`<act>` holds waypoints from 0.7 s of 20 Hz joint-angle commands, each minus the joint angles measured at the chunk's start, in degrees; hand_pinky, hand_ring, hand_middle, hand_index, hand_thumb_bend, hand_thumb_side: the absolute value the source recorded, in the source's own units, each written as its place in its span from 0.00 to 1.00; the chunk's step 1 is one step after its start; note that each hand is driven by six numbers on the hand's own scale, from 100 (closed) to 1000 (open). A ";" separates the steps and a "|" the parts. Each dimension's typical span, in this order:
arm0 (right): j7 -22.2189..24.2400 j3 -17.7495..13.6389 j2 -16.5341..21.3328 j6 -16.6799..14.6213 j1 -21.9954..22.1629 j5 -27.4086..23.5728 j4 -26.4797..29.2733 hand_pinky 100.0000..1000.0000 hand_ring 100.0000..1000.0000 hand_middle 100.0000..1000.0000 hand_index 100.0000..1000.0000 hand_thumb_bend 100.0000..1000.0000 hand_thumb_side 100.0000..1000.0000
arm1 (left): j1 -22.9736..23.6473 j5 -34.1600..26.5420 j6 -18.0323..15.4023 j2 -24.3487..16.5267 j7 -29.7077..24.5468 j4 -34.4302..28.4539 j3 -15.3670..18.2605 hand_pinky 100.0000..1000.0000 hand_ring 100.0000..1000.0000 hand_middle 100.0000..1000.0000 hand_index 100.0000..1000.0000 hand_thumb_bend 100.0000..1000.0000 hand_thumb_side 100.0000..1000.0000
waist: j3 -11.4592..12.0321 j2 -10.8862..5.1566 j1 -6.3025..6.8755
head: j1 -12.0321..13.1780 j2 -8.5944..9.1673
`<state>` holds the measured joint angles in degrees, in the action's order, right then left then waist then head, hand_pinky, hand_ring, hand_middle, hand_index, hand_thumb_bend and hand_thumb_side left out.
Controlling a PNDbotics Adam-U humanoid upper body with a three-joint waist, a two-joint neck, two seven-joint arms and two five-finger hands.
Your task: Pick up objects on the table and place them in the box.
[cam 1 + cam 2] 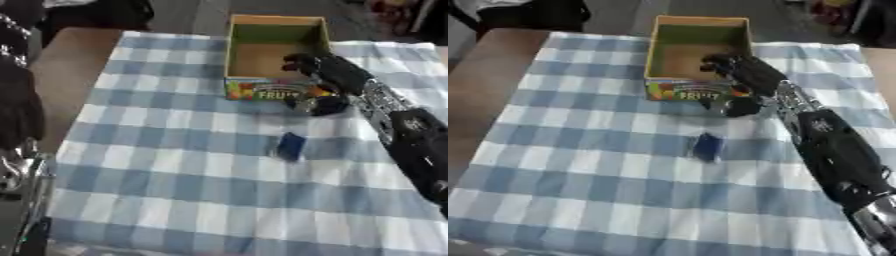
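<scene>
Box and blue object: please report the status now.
Right hand over the box near corner, fingers open, holding nothing visible. Left hand idle at left edge. Blue object on the cloth, untouched. Nothing blocks it.

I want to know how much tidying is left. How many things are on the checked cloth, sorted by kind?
Boxes: 1, the open cardboard box at the far end.
Small dark blue objects: 1, lying on the cloth in front of the box.
Total: 2 things.
The right hand is at the box's near right corner; it holds nothing.
</scene>
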<state>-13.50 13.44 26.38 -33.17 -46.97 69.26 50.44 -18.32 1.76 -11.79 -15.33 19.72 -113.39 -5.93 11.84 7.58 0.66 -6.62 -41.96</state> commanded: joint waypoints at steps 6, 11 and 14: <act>-1.19 0.82 3.23 -1.09 1.67 -3.52 4.05 0.71 0.79 0.84 0.89 0.26 1.00 | -0.60 0.10 0.27 -1.04 -0.15 -1.17 0.44 0.84 0.72 0.85 0.83 0.22 1.00 | -0.08 -1.22 -0.21 | 0.76 1.48; -1.99 1.91 4.53 -1.54 2.54 -6.68 6.95 0.69 0.78 0.82 0.88 0.26 1.00 | -0.54 0.10 0.27 -1.17 -0.27 -1.08 0.39 0.84 0.72 0.85 0.83 0.22 1.00 | -0.22 -1.40 -0.31 | 1.34 0.87; -1.88 2.48 5.18 -1.93 3.11 -8.89 8.17 0.67 0.77 0.80 0.87 0.25 1.00 | -0.57 0.09 0.24 -1.17 -0.32 -1.07 0.40 0.84 0.72 0.85 0.83 0.22 1.00 | -0.19 -1.50 -0.36 | 1.33 0.45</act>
<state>-15.17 15.96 29.83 -34.86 -43.31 61.43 57.17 -18.30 1.76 -11.58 -15.39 19.50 -113.41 -5.92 11.71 7.19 0.26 -5.99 -41.54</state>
